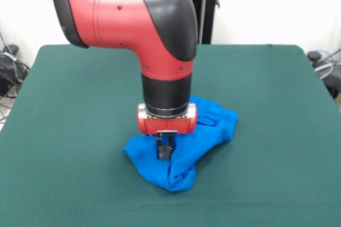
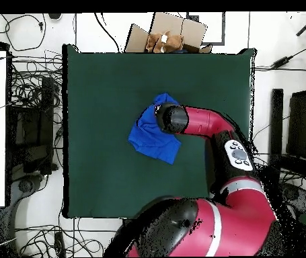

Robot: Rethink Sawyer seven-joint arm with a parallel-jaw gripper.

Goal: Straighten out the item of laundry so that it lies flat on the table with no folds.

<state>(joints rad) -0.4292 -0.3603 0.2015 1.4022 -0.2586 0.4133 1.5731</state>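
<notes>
The bright blue soft-fabric T-shirt lay crumpled in a loose heap just below the centre of the front view, with a rolled bulge at its lower edge and a flatter lobe reaching to the right. No lettering was visible. In the overhead view the T-shirt sat a little above the centre of the frame, well clear of every edge of the desk.

The red-and-black arm's hand stood vertically over the left part of the heap, fingers narrow and pressed into the cloth; whether they actually pinched a fold could not be told.

Recommended procedure, as a judgement: secure a single layer at an outer edge, not the bunched middle. Lift only enough to free the fold, then draw outward, away from the heap, so the cloth drags flat. Gripping several layers would likely shift the whole heap unopened.

The large rectangular desk with a dark green felt-like top offered free surface on all sides. Beyond it, the overhead view showed tangled black cables at the left and a brown cardboard box at the top.
</notes>
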